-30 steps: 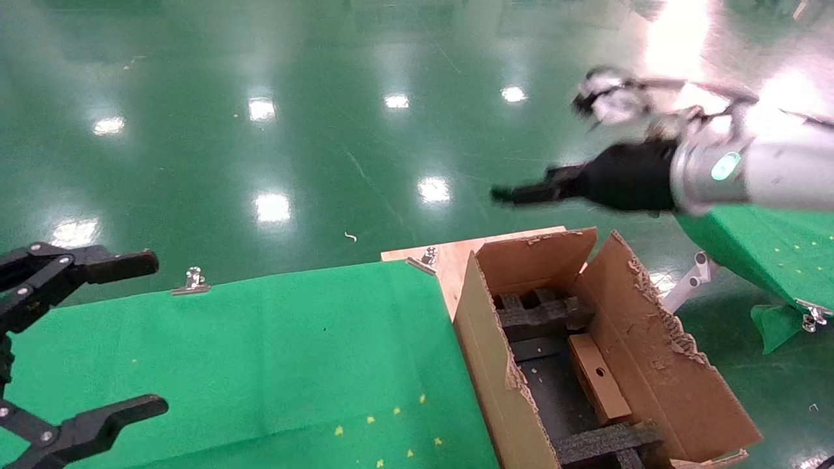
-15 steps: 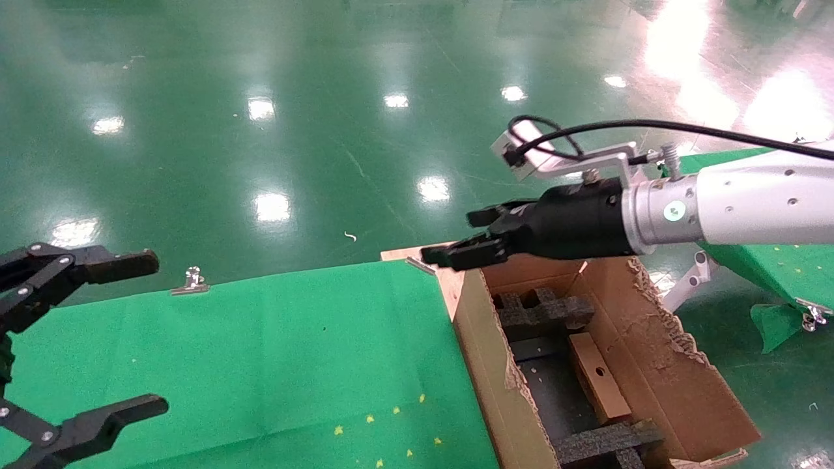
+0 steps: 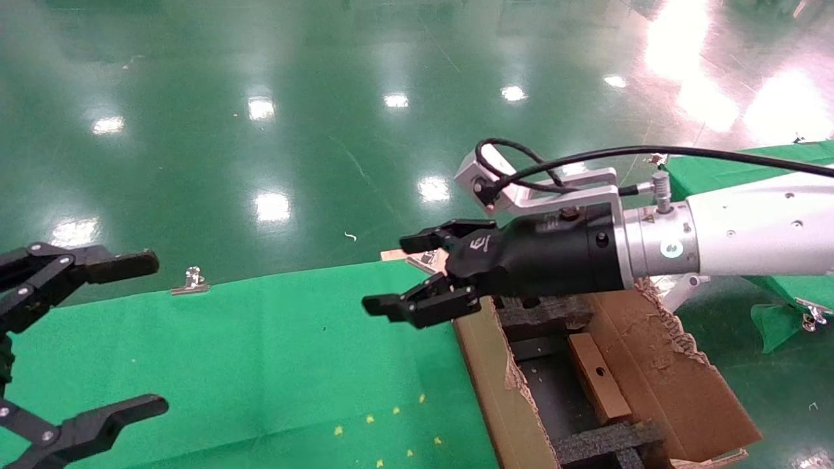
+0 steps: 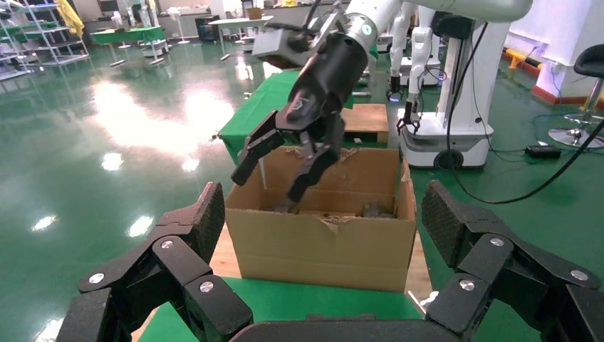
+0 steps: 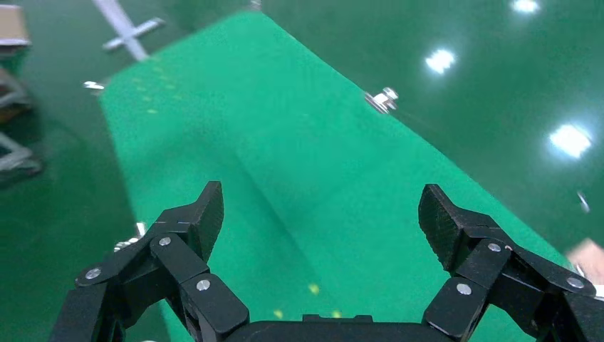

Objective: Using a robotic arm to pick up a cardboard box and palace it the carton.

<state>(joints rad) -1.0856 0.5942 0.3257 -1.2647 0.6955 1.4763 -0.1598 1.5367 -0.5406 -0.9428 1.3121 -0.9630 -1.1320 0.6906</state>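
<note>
- Head view: my white jointed right arm (image 3: 749, 228) with the teal ring reaches in from the right; its black right hand (image 3: 409, 277) hangs with fingers spread and nothing between them, above the far-left rim of the large brown corrugated carton (image 3: 485, 355) and the edge of the green-covered table (image 3: 260, 352).
- Small closed brown cardboard box (image 3: 597, 378) with a round hole in one face lies inside the carton, on the dark floor between black foam inserts (image 3: 603, 443), leaning against the carton's right wall.
- Carton flaps are ragged along the right side; carton sits at the right end of the table.
- Left hand (image 3: 78, 339) is parked at the left edge over the table, fingers wide apart, empty.
- Left wrist view: right hand (image 4: 274, 171) is above the carton (image 4: 320, 246) opening, clear of it.
- Right wrist view: right hand (image 5: 320, 217) looks down on green cloth.
</note>
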